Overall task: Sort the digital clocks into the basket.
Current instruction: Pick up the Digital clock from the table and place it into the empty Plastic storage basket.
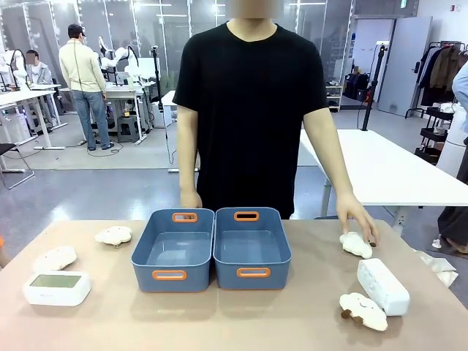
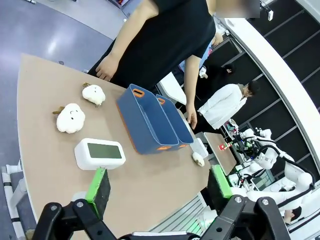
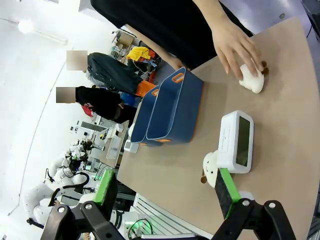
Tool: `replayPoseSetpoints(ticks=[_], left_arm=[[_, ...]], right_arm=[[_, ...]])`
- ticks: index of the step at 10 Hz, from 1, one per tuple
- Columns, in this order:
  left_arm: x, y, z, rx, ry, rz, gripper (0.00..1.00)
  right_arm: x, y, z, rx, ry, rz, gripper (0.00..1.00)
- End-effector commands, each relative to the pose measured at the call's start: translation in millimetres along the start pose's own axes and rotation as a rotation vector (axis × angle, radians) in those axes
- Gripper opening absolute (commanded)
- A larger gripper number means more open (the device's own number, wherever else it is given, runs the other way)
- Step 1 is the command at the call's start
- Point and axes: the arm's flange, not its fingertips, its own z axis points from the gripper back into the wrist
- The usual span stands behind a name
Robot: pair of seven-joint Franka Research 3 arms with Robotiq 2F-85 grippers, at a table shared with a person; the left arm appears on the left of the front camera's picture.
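Two white digital clocks lie on the table. One clock [image 1: 57, 287] rests face up at the near left, and in the left wrist view that clock [image 2: 100, 153] lies just beyond my open left gripper [image 2: 159, 184]. The other clock [image 1: 382, 286] lies at the near right, and in the right wrist view it [image 3: 236, 141] is above the right finger of my open right gripper [image 3: 166, 188]. Twin slate-blue baskets, left [image 1: 146, 274] and right [image 1: 281, 272], stand side by side at the middle, both empty.
Several white plush toys lie around: two at the left [image 1: 113, 235] [image 1: 55, 258], one [image 1: 363, 311] by the right clock, and one [image 1: 356, 244] under the person's hand [image 1: 358, 219]. The person stands behind the baskets, with the other hand at the table's far edge.
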Motion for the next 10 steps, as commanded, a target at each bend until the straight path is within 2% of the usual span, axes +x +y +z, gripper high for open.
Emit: replayPoseSetpoints(ticks=[1,10], left_arm=[[-0.9,-2.2,2.4,-0.013,0.005,-0.014,1.00],[-0.9,-2.2,2.4,-0.013,0.005,-0.014,1.00]], right_arm=[[-0.7,0.5,0.2,0.004,0.004,0.003,1.00],[-0.7,0.5,0.2,0.004,0.004,0.003,1.00]])
